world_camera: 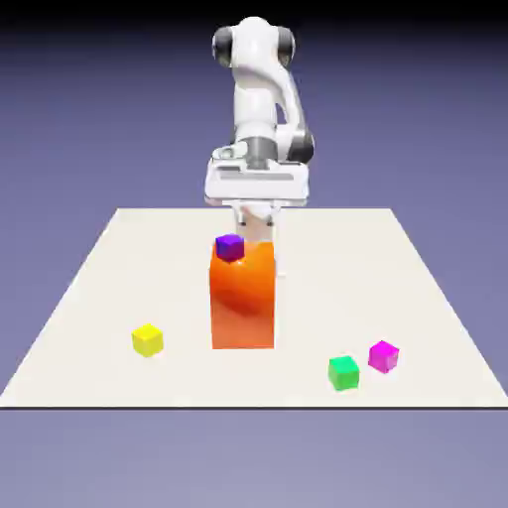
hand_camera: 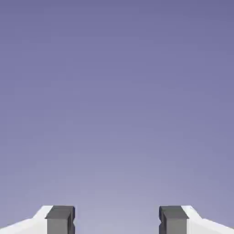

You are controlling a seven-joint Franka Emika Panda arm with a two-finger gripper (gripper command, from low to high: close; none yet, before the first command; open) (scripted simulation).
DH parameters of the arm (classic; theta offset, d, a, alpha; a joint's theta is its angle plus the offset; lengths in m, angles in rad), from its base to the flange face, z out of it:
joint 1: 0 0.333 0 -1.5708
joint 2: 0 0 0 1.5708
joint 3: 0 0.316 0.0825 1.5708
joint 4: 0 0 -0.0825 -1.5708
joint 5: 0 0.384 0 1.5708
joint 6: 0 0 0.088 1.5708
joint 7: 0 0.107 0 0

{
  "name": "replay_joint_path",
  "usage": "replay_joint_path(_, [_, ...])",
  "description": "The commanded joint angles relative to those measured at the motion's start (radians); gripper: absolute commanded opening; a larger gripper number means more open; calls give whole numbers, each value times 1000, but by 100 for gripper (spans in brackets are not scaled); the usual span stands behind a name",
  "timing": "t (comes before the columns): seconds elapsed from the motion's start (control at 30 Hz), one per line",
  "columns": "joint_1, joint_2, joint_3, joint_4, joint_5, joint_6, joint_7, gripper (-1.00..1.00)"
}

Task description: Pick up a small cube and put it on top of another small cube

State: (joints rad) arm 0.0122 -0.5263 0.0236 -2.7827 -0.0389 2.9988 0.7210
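A small purple cube (world_camera: 229,247) rests on the top left corner of a tall orange block (world_camera: 242,298). Three more small cubes lie on the table: a yellow cube (world_camera: 147,340) at the exterior view's left, a green cube (world_camera: 343,372) and a magenta cube (world_camera: 383,355) at its front right. My gripper (world_camera: 259,234) hangs just behind the orange block's top, close to the purple cube, its tips partly hidden by the block. In the hand view the gripper (hand_camera: 116,221) is open, its two grey fingertips (hand_camera: 60,219) wide apart with only the blue-violet backdrop between them.
The orange block stands mid-table, directly in front of the hand. The white table (world_camera: 119,268) ends just in front of the green cube.
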Motion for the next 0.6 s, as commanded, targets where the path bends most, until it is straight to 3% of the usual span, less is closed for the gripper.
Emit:
replay_joint_path(0.0, [0, 36, 20, 23, -32, -32, -17, 0])
replay_joint_path(0.57, [2, 652, 352, 407, -581, -571, -298, 0])
